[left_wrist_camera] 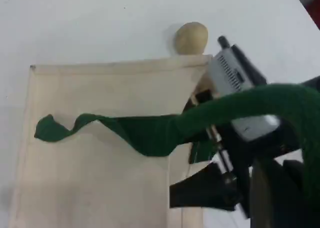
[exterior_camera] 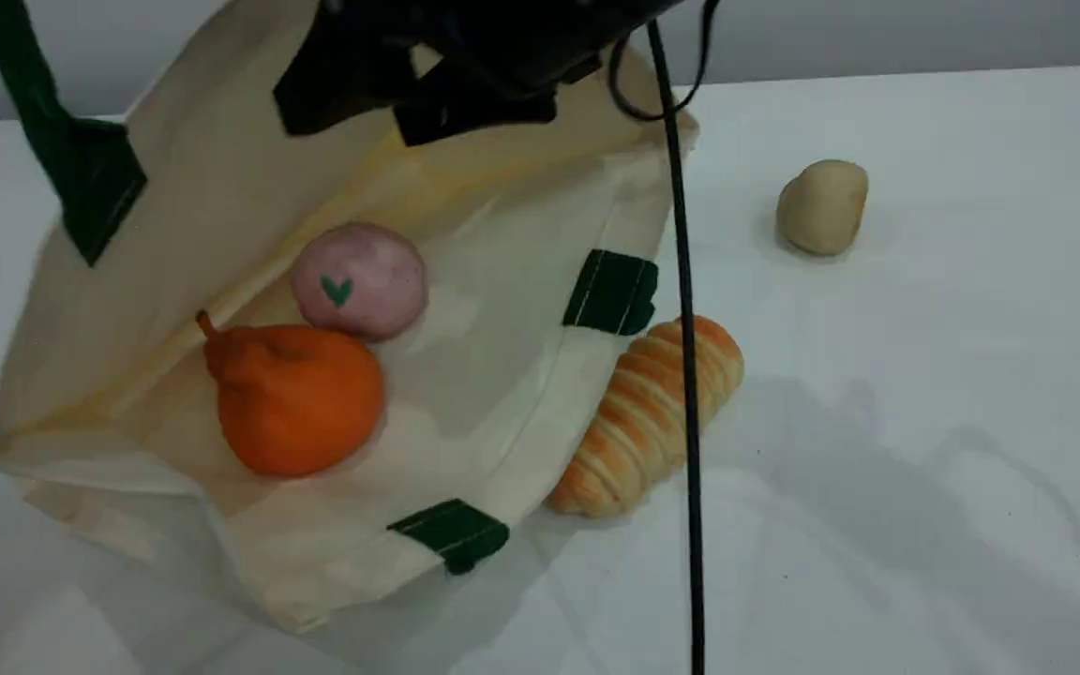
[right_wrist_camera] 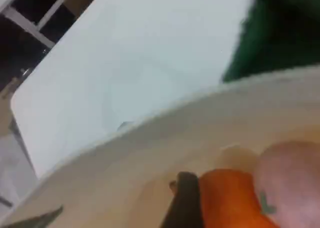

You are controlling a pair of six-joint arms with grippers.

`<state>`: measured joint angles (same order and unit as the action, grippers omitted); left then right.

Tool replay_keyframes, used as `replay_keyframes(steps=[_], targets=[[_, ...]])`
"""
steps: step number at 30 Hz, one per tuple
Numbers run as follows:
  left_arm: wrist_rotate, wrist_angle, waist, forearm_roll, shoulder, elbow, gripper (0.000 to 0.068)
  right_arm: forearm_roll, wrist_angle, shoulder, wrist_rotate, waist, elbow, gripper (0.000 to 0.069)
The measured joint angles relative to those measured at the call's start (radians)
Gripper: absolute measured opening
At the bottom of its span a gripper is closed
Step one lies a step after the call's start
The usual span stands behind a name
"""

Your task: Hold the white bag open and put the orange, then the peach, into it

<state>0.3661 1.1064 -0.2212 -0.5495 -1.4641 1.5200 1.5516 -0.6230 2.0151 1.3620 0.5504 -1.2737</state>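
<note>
Looking across the scene view, you have the white bag [exterior_camera: 502, 375] lying on the desk [exterior_camera: 924, 422] with its mouth gaping, the upper lip raised by the green handle [exterior_camera: 34, 103]; your left tool [left_wrist_camera: 280, 198] is clamped tight on that handle; the orange [exterior_camera: 301, 403] and the peach [exterior_camera: 362, 279] rest inside, touching each other along the crease, well back from the lower hem; your right tool [exterior_camera: 393, 114] hangs over the mouth, prongs apart, gripping nothing; a striped bread roll [exterior_camera: 643, 422] touches the bag's right edge, with a black cable [exterior_camera: 685, 328] crossing in front of it; a beige lump [exterior_camera: 821, 206] sits well apart, with open desk around it.
</note>
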Motion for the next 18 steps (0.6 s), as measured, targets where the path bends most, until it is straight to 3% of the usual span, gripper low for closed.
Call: replay_keyframes(steps=[4,10,18], targets=[[0.003,-0.007,0.000,0.000,0.000,0.000,0.0047,-0.109,-0.059,-0.049,-0.087,-0.083,0.000,0.0578],[0.015,-0.006,0.000,0.000,0.000,0.000,0.0047,-0.258,-0.245,-0.133,-0.189,-0.242,0.000,0.0573],[0.022,-0.011,0.000,0.004,0.000,0.000,0.0047,-0.233,-0.451,-0.200,-0.200,-0.462,0.000,0.0512]])
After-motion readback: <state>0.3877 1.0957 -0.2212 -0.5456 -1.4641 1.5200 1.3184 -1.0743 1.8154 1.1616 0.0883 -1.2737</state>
